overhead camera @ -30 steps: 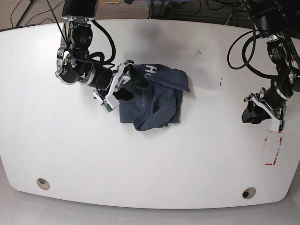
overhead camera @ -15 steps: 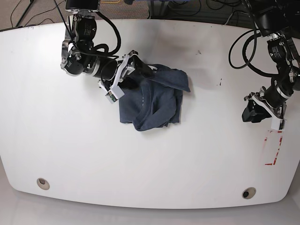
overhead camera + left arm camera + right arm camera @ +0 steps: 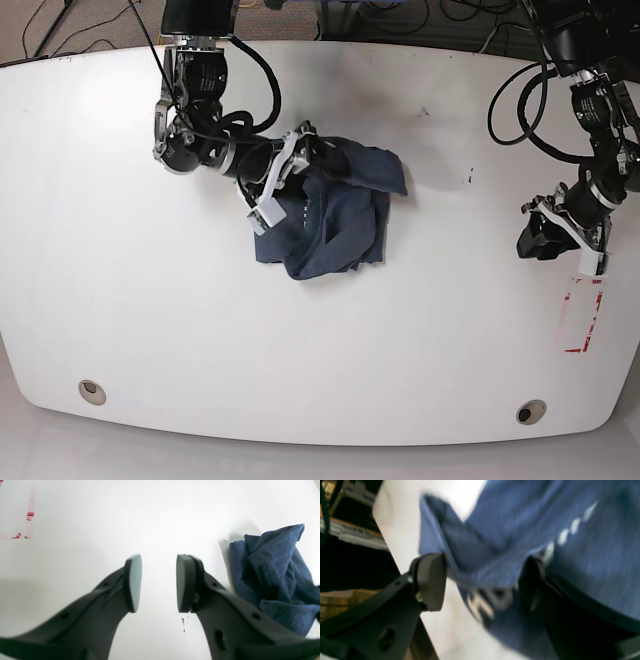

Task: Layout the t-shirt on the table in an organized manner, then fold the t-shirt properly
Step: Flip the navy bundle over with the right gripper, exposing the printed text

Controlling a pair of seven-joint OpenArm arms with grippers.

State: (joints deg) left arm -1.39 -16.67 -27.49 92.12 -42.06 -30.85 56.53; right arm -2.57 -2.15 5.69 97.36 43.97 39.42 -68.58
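While your left gripper (image 3: 156, 583) is idling open and empty, your right gripper (image 3: 482, 580) (jaws apart, straddling a fold) is pushing deeper into the crumpled t-shirt (image 3: 330, 215), so spreading is just starting.

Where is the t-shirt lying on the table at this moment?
In the base view, the t-shirt lies crumpled on the table, slightly left of centre, with the right end effector at its upper-left edge.

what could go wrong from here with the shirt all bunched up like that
The t-shirt lies crumpled in overlapping folds, so the right gripper, open with fabric between its fingers, may close on several layers and drag the heap rather than spread it. The left gripper hangs open over bare table, apart from the cloth, so nothing anchors the shirt's other side.
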